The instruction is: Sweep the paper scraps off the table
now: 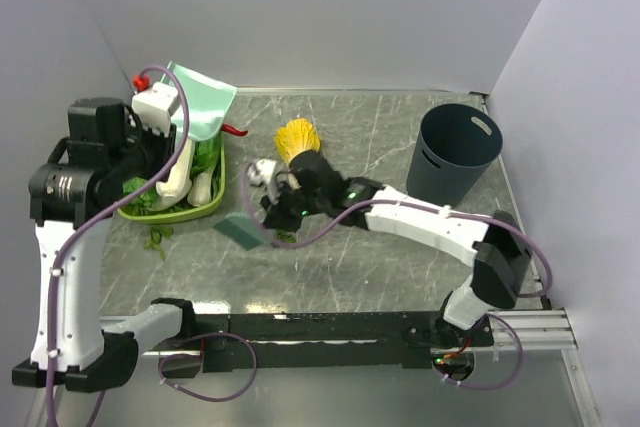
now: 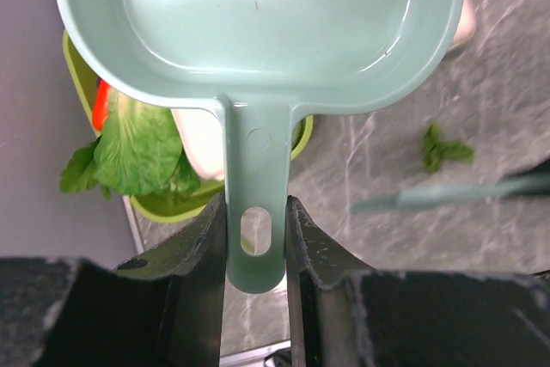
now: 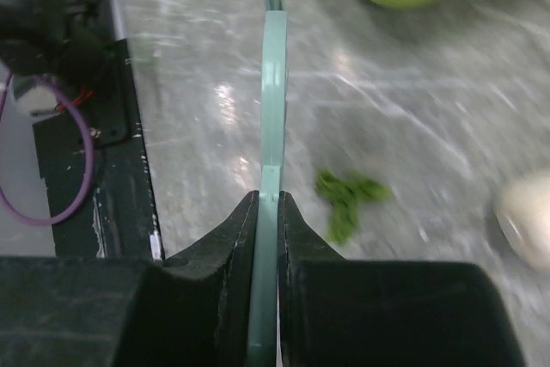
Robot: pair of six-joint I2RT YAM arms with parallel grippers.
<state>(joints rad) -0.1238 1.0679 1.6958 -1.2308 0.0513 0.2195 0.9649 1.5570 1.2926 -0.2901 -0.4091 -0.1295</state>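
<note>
Bin (image 1: 458, 152) upper right on the table (image 1: 380, 267); tray (image 1: 205, 210) left, dustpan (image 1: 205, 97) over it; cabbage half (image 1: 297, 136) centre; brush (image 1: 240, 231) right of the tray; paper scraps (image 1: 157, 238) just below the tray.

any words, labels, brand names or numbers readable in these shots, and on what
None: no readable text shows in any view.
dustpan, held by the left gripper: plain, only a faint round moulding mark on the handle, no letters.
thin teal blade in the right gripper: no print.
dark bin and green tray: no label visible.
</note>
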